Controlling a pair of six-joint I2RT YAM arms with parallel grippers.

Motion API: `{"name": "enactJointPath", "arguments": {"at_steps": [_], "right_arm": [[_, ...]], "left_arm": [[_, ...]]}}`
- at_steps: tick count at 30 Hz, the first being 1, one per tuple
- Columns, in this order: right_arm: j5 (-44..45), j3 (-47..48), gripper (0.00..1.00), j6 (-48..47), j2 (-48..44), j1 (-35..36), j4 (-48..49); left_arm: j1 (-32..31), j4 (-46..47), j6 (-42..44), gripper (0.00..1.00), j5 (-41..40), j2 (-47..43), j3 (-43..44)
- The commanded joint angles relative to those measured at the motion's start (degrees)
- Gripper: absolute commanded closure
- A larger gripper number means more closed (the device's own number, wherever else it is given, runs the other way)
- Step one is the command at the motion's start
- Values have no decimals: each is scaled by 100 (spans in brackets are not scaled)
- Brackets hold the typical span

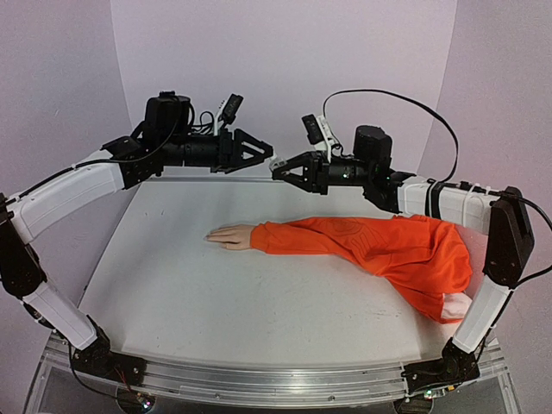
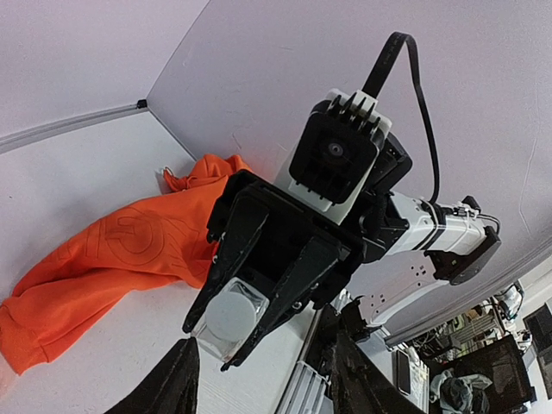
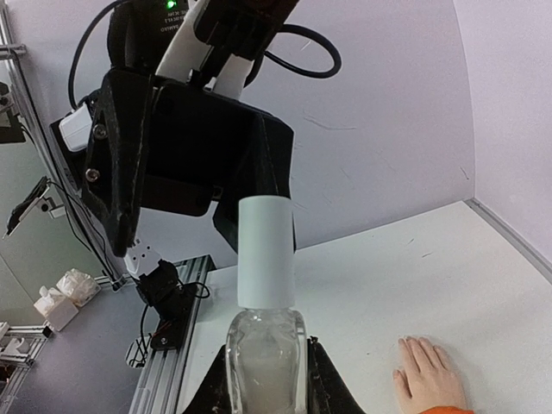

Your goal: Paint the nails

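A small clear bottle (image 3: 266, 358) with a white cap (image 3: 266, 250) is held sideways in the air by my right gripper (image 3: 267, 366), which is shut on the glass body. In the left wrist view the cap (image 2: 231, 317) faces the camera between the right gripper's black fingers (image 2: 297, 276). My left gripper (image 2: 259, 379) is open just in front of the cap, not touching it. The pale mannequin hand (image 1: 228, 235) lies flat on the table, sticking out of the orange sleeve (image 1: 371, 246). Its nails (image 3: 414, 348) are at the fingertips, too small to make out.
Both grippers (image 1: 263, 155) (image 1: 279, 170) meet tip to tip high over the back of the white table (image 1: 172, 285), above and behind the hand. The orange garment bunches at the right edge by the right arm. White walls close the back and sides.
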Motion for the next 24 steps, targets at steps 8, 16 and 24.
{"name": "enactJointPath", "arguments": {"at_steps": [8,16,24], "right_arm": [[-193,215,100,-59,-91,123,318],[1799,79,100,-679,-383,439,40],[8030,-393,100,-2549,-512,1978,893]], "left_arm": [[18,822,-60,58,181,245,343],[-71,710,8,87,-380,188,271],[-161,-71,80,97,-1025,306,570]]}}
